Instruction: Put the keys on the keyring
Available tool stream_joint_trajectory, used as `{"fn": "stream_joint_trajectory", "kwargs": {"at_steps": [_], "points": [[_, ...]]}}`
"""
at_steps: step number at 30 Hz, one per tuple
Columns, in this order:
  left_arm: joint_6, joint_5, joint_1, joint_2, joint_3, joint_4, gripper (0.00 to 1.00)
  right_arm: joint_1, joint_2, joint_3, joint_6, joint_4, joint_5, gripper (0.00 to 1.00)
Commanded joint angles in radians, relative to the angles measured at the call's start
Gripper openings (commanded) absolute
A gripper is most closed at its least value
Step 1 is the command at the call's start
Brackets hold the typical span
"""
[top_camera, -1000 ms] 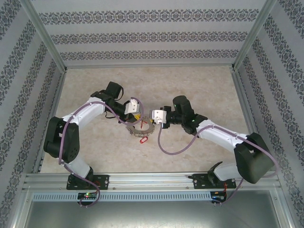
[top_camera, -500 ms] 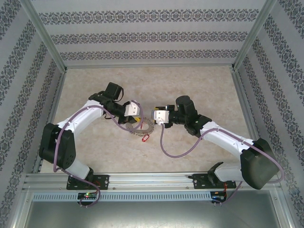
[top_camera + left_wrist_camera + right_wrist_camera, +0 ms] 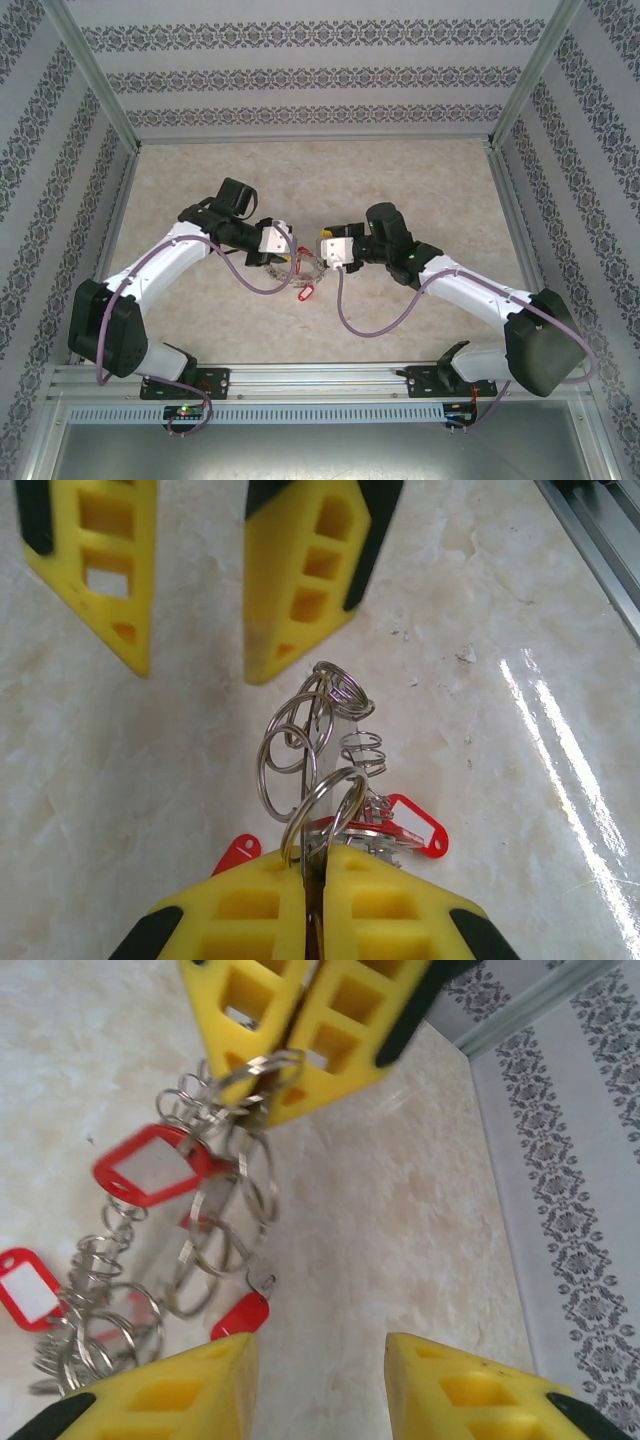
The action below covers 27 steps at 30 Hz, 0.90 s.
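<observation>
**A:** Closest to us, seen from the left wrist, our left gripper (image 3: 312, 865) is pinched tight on one loop of the keyring (image 3: 300, 742). The tangle of rings rises away from that pinch, with the table (image 3: 120, 780) behind it.

**B:** And the keys (image 3: 150, 1167)?

**A:** Their red heads hang among the loops, just beside that grip. We can't tell whether each one is truly threaded or only caught in the tangle.

**B:** Beyond the bundle, our right gripper (image 3: 320, 1355) faces it, jaws apart with nothing between them.

**A:** So we judge we're mid-threading: one hand anchors the ring and the other is free to take a grip.

**B:** Next we'd want the right gripper to close on a single red head or one coil, not the whole bunch. The left would have to hold steady, because that thin, springy wire could slip.
</observation>
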Motion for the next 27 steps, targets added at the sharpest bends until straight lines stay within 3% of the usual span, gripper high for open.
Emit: {"fn": "stream_joint_trajectory", "kwargs": {"at_steps": [1,10,19,27], "points": [[0.032,0.011,-0.016,-0.042,-0.013,0.051,0.0,0.032,0.002,0.034,-0.015,-0.016,-0.019,0.39],[0.062,-0.019,-0.035,-0.083,-0.021,0.055,0.0,0.073,-0.038,0.034,-0.035,-0.038,0.017,0.39],[0.197,-0.112,-0.101,-0.163,-0.064,0.049,0.0,0.041,-0.134,0.009,-0.136,-0.109,0.071,0.4],[0.283,-0.115,-0.144,-0.206,-0.091,0.074,0.0,0.011,-0.165,-0.019,-0.207,-0.074,0.017,0.46]]}}
